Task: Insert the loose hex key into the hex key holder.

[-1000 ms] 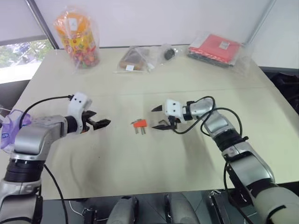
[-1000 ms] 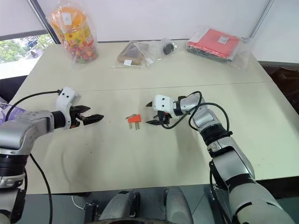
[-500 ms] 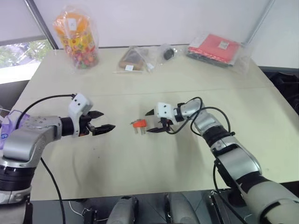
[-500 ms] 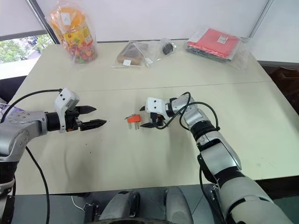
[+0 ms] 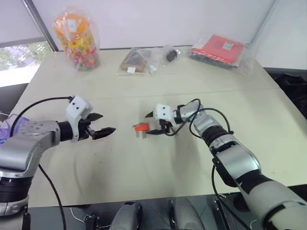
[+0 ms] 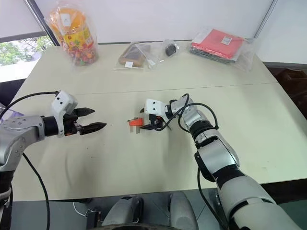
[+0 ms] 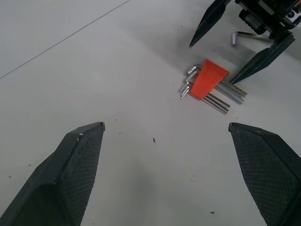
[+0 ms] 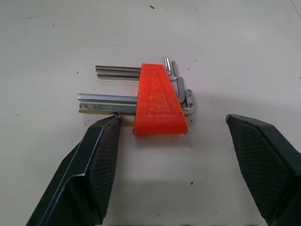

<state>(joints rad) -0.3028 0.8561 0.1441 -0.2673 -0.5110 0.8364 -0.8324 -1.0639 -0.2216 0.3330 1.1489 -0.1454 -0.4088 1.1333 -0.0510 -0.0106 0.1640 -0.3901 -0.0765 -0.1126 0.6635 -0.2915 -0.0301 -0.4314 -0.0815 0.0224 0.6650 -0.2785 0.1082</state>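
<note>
The hex key holder (image 5: 141,127), an orange-red wedge-shaped block, is seen lying flat on the beige table (image 5: 144,167) near its middle, with several metal keys seated in it; their long shafts project from one side of the block and their short bent ends from the other. The right gripper (image 5: 152,123) is positioned just beside the holder, pointing toward it from the robot's right, with its two black fingers spread wide. In the right wrist view the holder (image 8: 158,100) is framed between the open fingers (image 8: 101,160), one fingertip lying close to the ends of the long shafts; whether it touches them cannot be told. Nothing is held by this gripper. The loose hex key (image 7: 241,36), a small L-shaped rod, is seen in the left wrist view lying on the table beyond the holder, beneath the right gripper's body and between its two fingers. The left gripper (image 5: 105,123) is held above the table well to the left of the holder, pointing toward it, its fingers likewise spread wide and empty. Along the far edge of the table lie a bag of colourful sweets (image 5: 79,36), a clear packet with brown contents (image 5: 136,60), a small packet with a dark object (image 5: 170,54) and a red packet (image 5: 221,48).
</note>
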